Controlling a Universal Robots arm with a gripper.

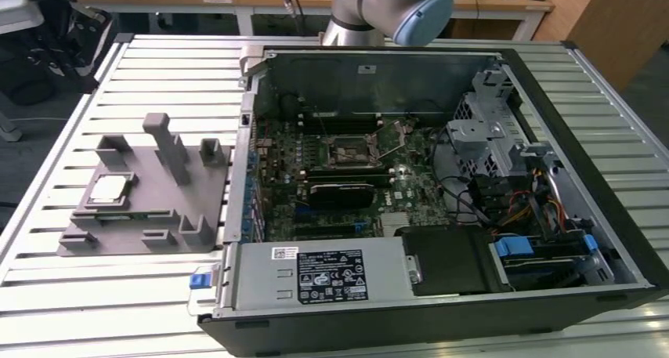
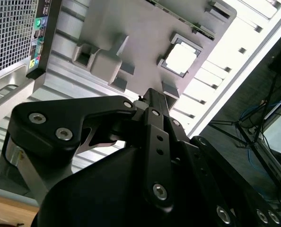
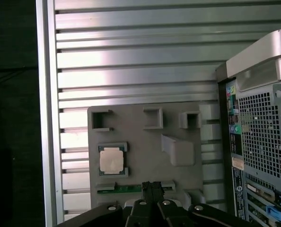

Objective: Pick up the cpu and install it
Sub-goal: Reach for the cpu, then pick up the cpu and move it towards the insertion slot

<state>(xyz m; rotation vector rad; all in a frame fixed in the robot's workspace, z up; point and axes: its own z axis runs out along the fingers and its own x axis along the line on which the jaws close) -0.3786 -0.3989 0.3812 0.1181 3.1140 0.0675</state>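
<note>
First wrist view: gripper (image 3: 152, 186) body is cut off by the frame edge. The jaw tips are pressed together with nothing between them. The tips hide part of the nearest edge of the grey tray (image 3: 140, 127). The cpu (image 3: 112, 159) lies flat in a square recess of the tray, just beyond the tips and off to one side, untouched. The computer case (image 3: 256, 137) is farther out, cropped. Exterior view: gripper is at the upper left, well apart from the cpu.
</note>
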